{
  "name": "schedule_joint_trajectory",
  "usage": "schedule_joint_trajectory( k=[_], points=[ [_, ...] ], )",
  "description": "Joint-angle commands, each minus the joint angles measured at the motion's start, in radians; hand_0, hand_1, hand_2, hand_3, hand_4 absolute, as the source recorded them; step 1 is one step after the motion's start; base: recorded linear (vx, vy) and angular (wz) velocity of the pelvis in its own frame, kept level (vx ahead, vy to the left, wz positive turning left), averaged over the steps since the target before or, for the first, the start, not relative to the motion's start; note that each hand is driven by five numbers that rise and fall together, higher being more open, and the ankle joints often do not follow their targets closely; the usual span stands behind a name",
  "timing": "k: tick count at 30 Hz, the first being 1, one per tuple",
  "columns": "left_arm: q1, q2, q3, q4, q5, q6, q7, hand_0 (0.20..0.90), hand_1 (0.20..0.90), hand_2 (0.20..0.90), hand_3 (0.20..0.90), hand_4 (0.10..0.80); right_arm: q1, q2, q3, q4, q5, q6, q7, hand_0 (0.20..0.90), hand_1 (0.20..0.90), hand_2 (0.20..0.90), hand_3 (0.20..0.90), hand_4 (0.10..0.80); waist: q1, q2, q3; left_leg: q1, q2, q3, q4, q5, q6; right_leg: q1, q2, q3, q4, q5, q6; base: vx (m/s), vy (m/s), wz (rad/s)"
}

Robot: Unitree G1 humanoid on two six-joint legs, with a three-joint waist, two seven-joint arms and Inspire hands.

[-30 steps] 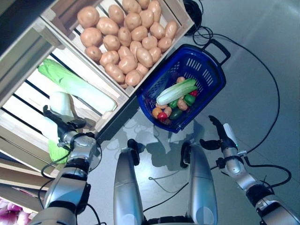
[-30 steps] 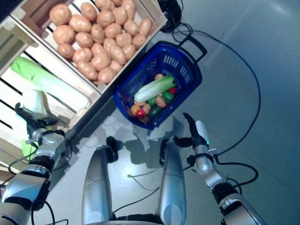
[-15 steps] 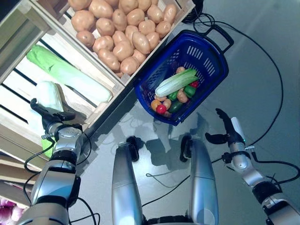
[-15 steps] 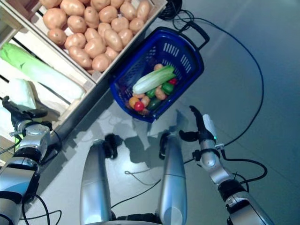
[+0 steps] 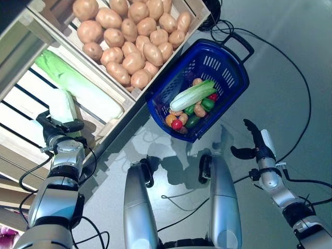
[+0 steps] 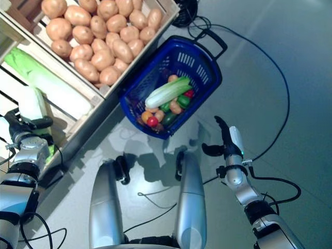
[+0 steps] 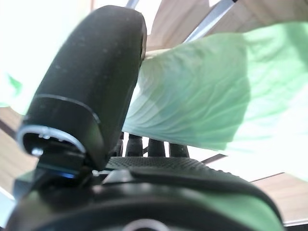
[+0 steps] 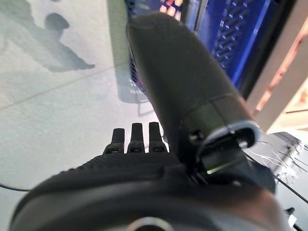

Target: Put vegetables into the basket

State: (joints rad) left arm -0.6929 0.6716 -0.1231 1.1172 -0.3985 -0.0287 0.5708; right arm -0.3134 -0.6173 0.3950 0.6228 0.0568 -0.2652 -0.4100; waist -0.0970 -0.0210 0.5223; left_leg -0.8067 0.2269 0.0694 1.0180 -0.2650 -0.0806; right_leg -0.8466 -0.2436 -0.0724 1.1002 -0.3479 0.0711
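Here the left hand is reaching into the slatted wooden crate, its fingers and thumb half closed around the pale stalk end of a cabbage; the left wrist view is showing green leaf right against the palm. A second, longer cabbage is lying just beside it in the same crate. I judge this cabbage to be light but bulky, its leaves soft and easily torn, its surface smooth enough to slip; the firmer white stalk end looks the safer place to take hold. The blue basket is sitting on the floor well apart to the right, already holding a cabbage, a tomato and other small vegetables. The crate's raised front wall and the neighbouring crate of potatoes are standing between cabbage and basket. The right hand is hanging open and empty beside the basket.
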Motion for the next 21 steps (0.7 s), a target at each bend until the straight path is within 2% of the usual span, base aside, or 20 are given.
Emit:
schedule_joint_trajectory(
  k=[1, 6, 7, 8, 9, 10, 11, 13, 15, 17, 19, 20, 21],
  points=[
    [0.072, 0.072, 0.008, -0.06, 0.031, -0.121, 0.037, 0.3, 0.3, 0.3, 0.3, 0.4, -0.003, -0.017, -0.06, -0.094, 0.057, -0.08, 0.006, 0.9, 0.9, 0.9, 0.9, 0.8, -0.015, 0.012, -0.073, 0.202, 0.03, 0.061, -0.108, -0.067, -0.008, 0.179, -0.03, 0.032, -0.15, 0.045, 0.006, 0.078, -0.042, -0.04],
    [0.171, 0.034, 0.036, -0.132, 0.08, -0.205, 0.061, 0.3, 0.3, 0.3, 0.3, 0.4, 0.062, 0.014, -0.066, -0.11, 0.042, -0.101, 0.007, 0.9, 0.9, 0.9, 0.9, 0.8, -0.005, 0.014, -0.129, 0.343, 0.009, 0.084, -0.237, -0.024, -0.004, 0.316, -0.043, 0.004, -0.255, 0.075, 0.007, 0.097, -0.051, -0.03],
    [0.195, 0.024, 0.045, -0.156, 0.098, -0.219, 0.07, 0.3, 0.3, 0.3, 0.3, 0.4, 0.079, 0.026, -0.067, -0.114, 0.033, -0.104, 0.007, 0.9, 0.9, 0.9, 0.9, 0.8, 0.0, 0.014, -0.147, 0.372, 0.001, 0.092, -0.288, 0.015, 0.005, 0.345, -0.046, -0.008, -0.303, 0.11, 0.001, 0.107, -0.056, -0.03],
    [0.235, 0.004, 0.056, -0.191, 0.123, -0.241, 0.081, 0.3, 0.3, 0.3, 0.3, 0.4, 0.108, 0.044, -0.068, -0.119, 0.022, -0.111, 0.011, 0.9, 0.9, 0.9, 0.9, 0.8, 0.007, 0.014, -0.17, 0.419, -0.009, 0.093, -0.332, 0.027, 0.007, 0.394, -0.054, -0.02, -0.345, 0.12, 0.004, 0.075, -0.042, 0.04],
    [0.235, 0.004, 0.056, -0.191, 0.123, -0.241, 0.081, 0.3, 0.3, 0.3, 0.3, 0.4, 0.108, 0.044, -0.068, -0.119, 0.022, -0.111, 0.011, 0.9, 0.9, 0.9, 0.9, 0.8, 0.007, 0.014, -0.17, 0.419, -0.009, 0.093, -0.332, 0.027, 0.007, 0.394, -0.054, -0.02, -0.345, 0.12, 0.004, 0.192, -0.059, 0.09],
    [0.289, -0.03, 0.069, -0.245, 0.145, -0.261, 0.11, 0.3, 0.3, 0.3, 0.3, 0.4, 0.145, 0.073, -0.068, -0.127, 0.012, -0.119, 0.009, 0.9, 0.9, 0.9, 0.9, 0.8, 0.016, 0.013, -0.197, 0.481, -0.024, 0.091, -0.391, 0.045, 0.009, 0.459, -0.06, -0.036, -0.403, 0.136, 0.01, 0.121, -0.042, 0.07],
    [0.298, -0.036, 0.072, -0.252, 0.149, -0.269, 0.115, 0.3, 0.3, 0.3, 0.3, 0.4, 0.15, 0.077, -0.069, -0.129, 0.011, -0.123, 0.01, 0.9, 0.9, 0.9, 0.9, 0.8, 0.017, 0.012, -0.2, 0.49, -0.027, 0.09, -0.402, 0.049, 0.009, 0.469, -0.061, -0.039, -0.413, 0.14, 0.011, 0.228, -0.072, 0.01],
    [0.38, -0.089, 0.107, -0.318, 0.186, -0.294, 0.137, 0.3, 0.3, 0.3, 0.3, 0.4, 0.196, 0.122, -0.08, -0.148, 0.015, -0.118, 0.041, 0.9, 0.9, 0.9, 0.9, 0.8, 0.029, 0.017, -0.245, 0.575, -0.043, 0.09, -0.492, 0.082, 0.01, 0.564, -0.063, -0.067, -0.513, 0.168, 0.015, 0.196, -0.055, -0.01],
    [0.435, -0.125, 0.126, -0.36, 0.211, -0.314, 0.144, 0.3, 0.3, 0.3, 0.3, 0.4, 0.226, 0.148, -0.091, -0.158, 0.021, -0.125, 0.065, 0.9, 0.9, 0.9, 0.9, 0.8, 0.037, 0.022, -0.273, 0.628, -0.053, 0.096, -0.552, 0.107, 0.008, 0.623, -0.059, -0.083, -0.578, 0.186, 0.018, 0.211, -0.058, 0.03],
    [0.505, -0.164, 0.159, -0.413, 0.247, -0.365, 0.121, 0.3, 0.3, 0.3, 0.3, 0.4, 0.263, 0.18, -0.107, -0.182, 0.022, -0.139, 0.108, 0.9, 0.9, 0.9, 0.9, 0.8, 0.044, 0.03, -0.312, 0.722, -0.065, 0.109, -0.678, 0.155, 0.005, 0.728, -0.051, -0.107, -0.715, 0.227, 0.029, 0.236, -0.074, 0.03],
    [0.53, -0.168, 0.163, -0.452, 0.266, -0.37, 0.117, 0.3, 0.3, 0.3, 0.3, 0.4, 0.273, 0.188, -0.112, -0.193, 0.026, -0.141, 0.123, 0.9, 0.9, 0.9, 0.9, 0.8, 0.047, 0.033, -0.33, 0.753, -0.072, 0.114, -0.731, 0.176, 0.004, 0.764, -0.042, -0.116, -0.773, 0.244, 0.032, 0.132, -0.05, 0.1],
    [0.567, -0.17, 0.175, -0.52, 0.268, -0.409, 0.079, 0.3, 0.3, 0.3, 0.3, 0.4, 0.288, 0.2, -0.122, -0.214, 0.066, -0.154, 0.173, 0.9, 0.9, 0.9, 0.9, 0.8, 0.052, 0.038, -0.348, 0.805, -0.082, 0.114, -0.804, 0.203, 0.001, 0.825, -0.029, -0.125, -0.848, 0.265, 0.038, 0.114, -0.051, 0.1],
    [0.567, -0.17, 0.176, -0.521, 0.268, -0.408, 0.079, 0.3, 0.3, 0.3, 0.3, 0.4, 0.288, 0.199, -0.121, -0.214, 0.066, -0.154, 0.173, 0.9, 0.9, 0.9, 0.9, 0.8, 0.052, 0.038, -0.35, 0.805, -0.082, 0.114, -0.808, 0.207, 0.001, 0.826, -0.028, -0.126, -0.854, 0.27, 0.038, 0.148, -0.086, 0.1]
  ],
)
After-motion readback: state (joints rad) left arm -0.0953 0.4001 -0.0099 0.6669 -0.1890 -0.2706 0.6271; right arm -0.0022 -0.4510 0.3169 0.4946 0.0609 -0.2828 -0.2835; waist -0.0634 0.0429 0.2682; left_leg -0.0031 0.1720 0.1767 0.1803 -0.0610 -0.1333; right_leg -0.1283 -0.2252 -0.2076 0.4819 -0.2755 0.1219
